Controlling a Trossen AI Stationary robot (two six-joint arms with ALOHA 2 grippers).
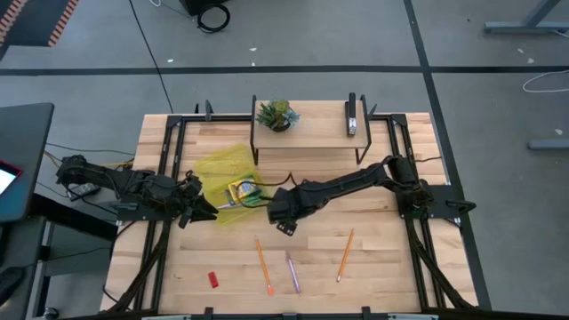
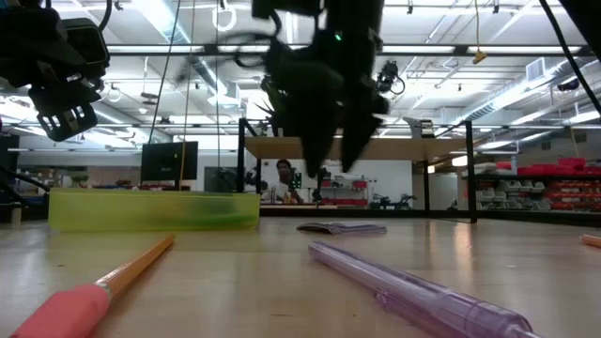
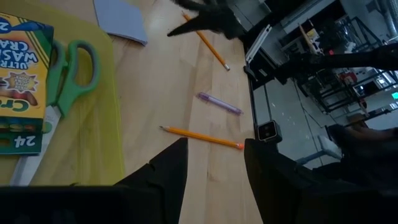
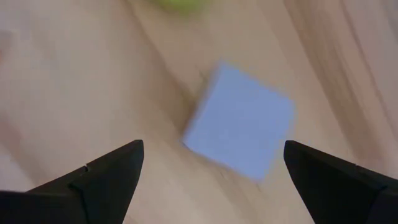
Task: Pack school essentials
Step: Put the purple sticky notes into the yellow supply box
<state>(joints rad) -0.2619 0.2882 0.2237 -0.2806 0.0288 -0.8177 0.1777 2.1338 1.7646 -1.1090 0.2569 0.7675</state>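
A yellow see-through case lies on the table with the crayon box and green-handled scissors in it. The pale blue notepad lies flat on the wood beside the case. My right gripper hangs open above it, fingers pointing down on either side, clear of it. My left gripper is open at the case's near edge, raised off the table. Two orange pencils, the purple pen and the red eraser lie toward the near edge.
A raised wooden shelf at the far side carries the potted plant and the black stapler. Black frame rails run along both sides of the table. Bare wood lies between the case and the pencils.
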